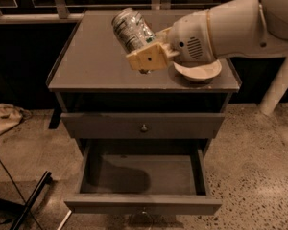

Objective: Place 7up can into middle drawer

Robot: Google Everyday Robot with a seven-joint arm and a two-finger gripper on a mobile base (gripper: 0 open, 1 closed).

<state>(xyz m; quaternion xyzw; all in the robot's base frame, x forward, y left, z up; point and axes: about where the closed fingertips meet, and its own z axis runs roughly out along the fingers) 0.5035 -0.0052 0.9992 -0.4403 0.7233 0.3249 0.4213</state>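
Cabinet and arm, seen from the front and slightly above. The grey cabinet top (93, 68) fills the upper middle of the frame. Above it, just left of centre, the gripper (141, 51) holds the 7up can (131, 28) clear of the surface. Its tan jaws are clenched on one end of the can, which is tilted so that its free end points to the upper left of the frame. The white arm (230, 28) enters from the upper right corner and reaches leftward across the cabinet. A cream bowl (199, 72) rests on the right part of the top, partly hidden under the wrist, and is apart from the can.

Below the top, across the centre of the frame, the upper drawer (101, 126) is closed, with a small round knob (143, 127) at its middle. Beneath it, in the lower centre, the middle drawer (182, 206) stands pulled out. Its shallow grey interior is exposed and carries a dark shadow on the left.

The cabinet stands on a speckled floor (259, 166). A pale cloth (5, 116) lies at the left edge, and a black bar (31, 202) crosses the lower left corner.
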